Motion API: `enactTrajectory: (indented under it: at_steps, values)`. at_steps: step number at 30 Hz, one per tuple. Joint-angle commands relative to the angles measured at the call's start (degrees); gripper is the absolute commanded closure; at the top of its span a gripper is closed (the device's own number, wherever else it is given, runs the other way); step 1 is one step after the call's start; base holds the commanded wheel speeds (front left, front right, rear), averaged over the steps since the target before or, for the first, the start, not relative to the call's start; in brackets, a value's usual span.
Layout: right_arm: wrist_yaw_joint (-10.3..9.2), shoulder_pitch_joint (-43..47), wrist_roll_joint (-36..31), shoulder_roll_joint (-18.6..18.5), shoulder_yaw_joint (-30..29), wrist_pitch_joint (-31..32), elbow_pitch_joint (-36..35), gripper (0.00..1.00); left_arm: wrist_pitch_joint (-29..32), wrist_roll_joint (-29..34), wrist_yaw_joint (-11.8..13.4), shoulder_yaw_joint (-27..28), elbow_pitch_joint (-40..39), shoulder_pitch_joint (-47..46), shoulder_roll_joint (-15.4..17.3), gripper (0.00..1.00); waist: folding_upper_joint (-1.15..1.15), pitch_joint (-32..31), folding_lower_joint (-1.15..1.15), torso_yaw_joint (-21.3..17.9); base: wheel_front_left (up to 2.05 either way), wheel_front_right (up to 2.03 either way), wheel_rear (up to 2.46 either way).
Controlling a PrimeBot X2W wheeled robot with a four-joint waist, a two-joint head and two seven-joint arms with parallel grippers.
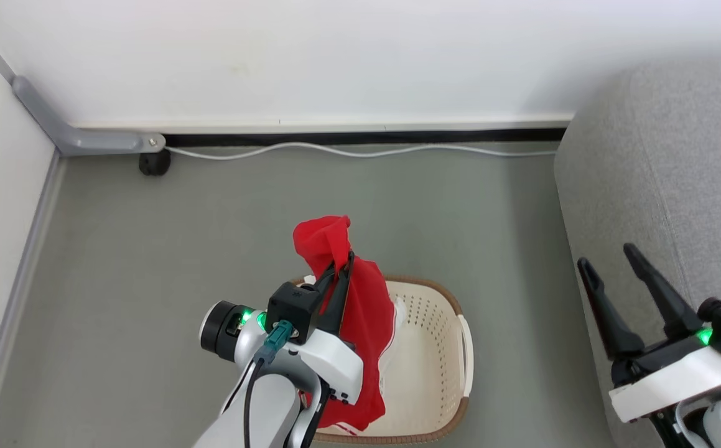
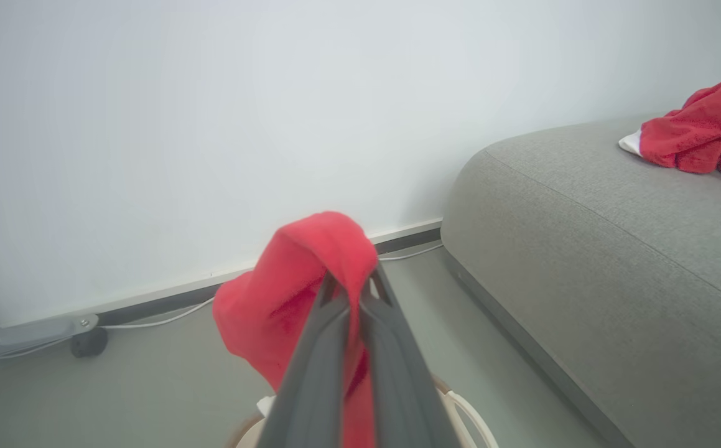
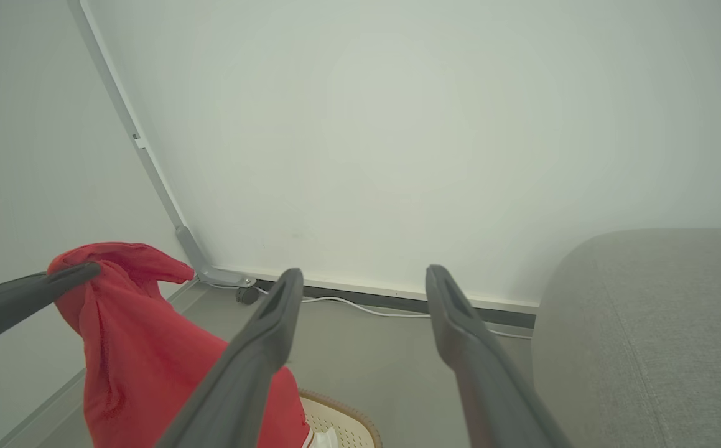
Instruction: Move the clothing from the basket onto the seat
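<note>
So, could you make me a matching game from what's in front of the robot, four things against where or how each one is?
Things:
1 left gripper
2 right gripper
3 laundry basket
4 loose red garment

States:
A open and empty
B lying on the grey sofa
C shut on a hanging red garment
D standing on the floor

Pairs: 1-C, 2-A, 3-D, 4-B

Left hand (image 1: 343, 264) clamped, right hand (image 1: 608, 256) spread.
The left hand sits above the basket (image 1: 441, 348), fingers pinched together on the clothing (image 1: 369, 317); the right hand hovers right of the basket, fingers apart, holding nothing.
</note>
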Motion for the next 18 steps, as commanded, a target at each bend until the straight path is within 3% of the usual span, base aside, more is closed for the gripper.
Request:
enactTrajectory:
  at_steps: [1, 9, 18]
  values:
    - [0.17, 0.4, -0.7, -0.8, 0.7, -0.3, -0.9, 0.0, -0.6, 0.8, -0.4, 2.1, -1.9, -0.5, 0.3, 1.0, 0.0, -1.4, 0.0, 0.5, 0.0, 0.0, 0.0]
    - [0.17, 1.1, -1.5, 0.9, 1.5, -0.3, 1.7, 0.0, -0.6, 5.8, -3.8, 5.6, -7.9, -0.8, 0.3, 1.0, 0.0, -3.8, 0.0, 0.5, 0.0, 0.0, 0.0]
    - [0.17, 1.6, -2.1, 2.0, 2.6, -0.3, 2.7, 0.0, -0.6, 8.0, -4.9, 2.9, -15.0, -5.7, 0.3, 1.0, 0.0, -4.3, 0.0, 0.0, 0.0, 0.0, 0.0]
